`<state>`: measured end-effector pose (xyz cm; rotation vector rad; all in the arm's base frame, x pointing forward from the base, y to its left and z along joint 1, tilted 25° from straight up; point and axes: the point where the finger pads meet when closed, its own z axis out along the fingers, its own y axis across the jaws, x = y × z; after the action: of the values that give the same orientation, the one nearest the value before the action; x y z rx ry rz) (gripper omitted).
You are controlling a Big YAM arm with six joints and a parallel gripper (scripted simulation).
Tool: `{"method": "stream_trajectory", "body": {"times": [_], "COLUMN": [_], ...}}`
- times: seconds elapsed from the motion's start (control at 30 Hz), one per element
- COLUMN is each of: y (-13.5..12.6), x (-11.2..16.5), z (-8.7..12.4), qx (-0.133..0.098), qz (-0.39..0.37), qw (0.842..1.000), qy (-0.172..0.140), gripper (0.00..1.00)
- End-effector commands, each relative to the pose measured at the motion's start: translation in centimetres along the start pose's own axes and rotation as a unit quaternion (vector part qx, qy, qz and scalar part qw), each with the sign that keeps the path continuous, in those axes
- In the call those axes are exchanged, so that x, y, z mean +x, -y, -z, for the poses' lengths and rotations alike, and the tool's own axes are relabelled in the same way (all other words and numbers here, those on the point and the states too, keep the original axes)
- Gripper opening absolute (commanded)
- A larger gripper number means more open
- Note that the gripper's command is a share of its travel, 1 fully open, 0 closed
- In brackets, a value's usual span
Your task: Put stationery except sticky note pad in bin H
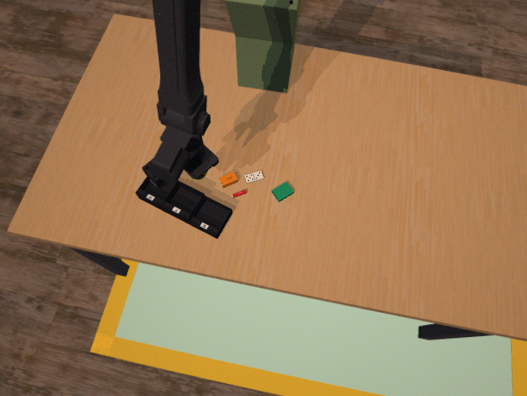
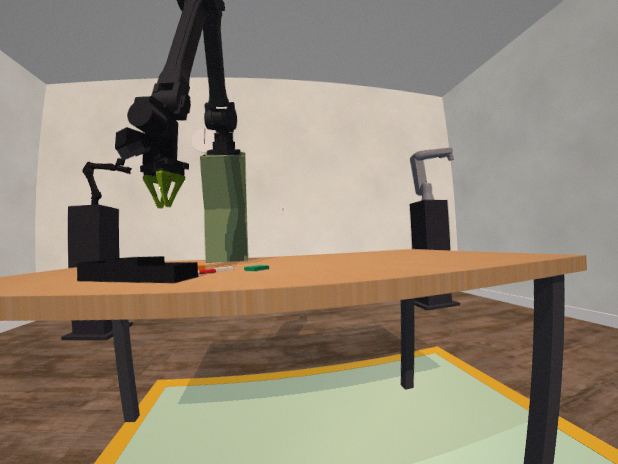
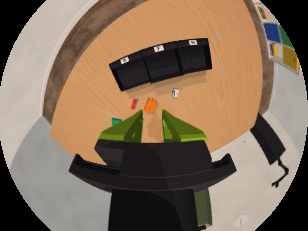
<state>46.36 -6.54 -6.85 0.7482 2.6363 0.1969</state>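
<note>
A row of three black bins [image 1: 184,207] stands on the table; their labels are too small to read. Right of it lie a small orange block [image 1: 228,179], a white domino [image 1: 254,176], a thin red pen [image 1: 240,193] and a flat green pad [image 1: 282,191]. My gripper [image 2: 164,197] hangs high above the table, over the far edge of the bins, beside the orange block. Its green fingers stand partly open with nothing between them. The wrist view shows the bins [image 3: 161,63], the orange block [image 3: 152,105], the red pen [image 3: 134,102] and another small white thing below.
The arm's green pedestal [image 1: 264,43] stands at the back of the table. Two other arms on black stands [image 2: 93,220] [image 2: 432,200] stand behind the table, off it.
</note>
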Motion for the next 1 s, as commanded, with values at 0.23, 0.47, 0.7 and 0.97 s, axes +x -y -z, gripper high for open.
{"method": "stream_trajectory", "body": {"times": [0.23, 0.47, 0.7, 0.97], "y": [5.0, 7.3, 5.7, 7.1], "x": [2.5, 3.2, 1.7, 4.4], "z": [-5.6, -8.5, -7.7, -8.6], "qx": [-0.002, -0.005, -0.009, -0.003], "qz": [-0.075, -0.068, -0.058, -0.062], "qw": [0.997, 0.998, 0.998, 0.998], "qy": [0.007, 0.014, 0.018, 0.003], "gripper": [0.28, 0.28, 0.28, 0.28]}}
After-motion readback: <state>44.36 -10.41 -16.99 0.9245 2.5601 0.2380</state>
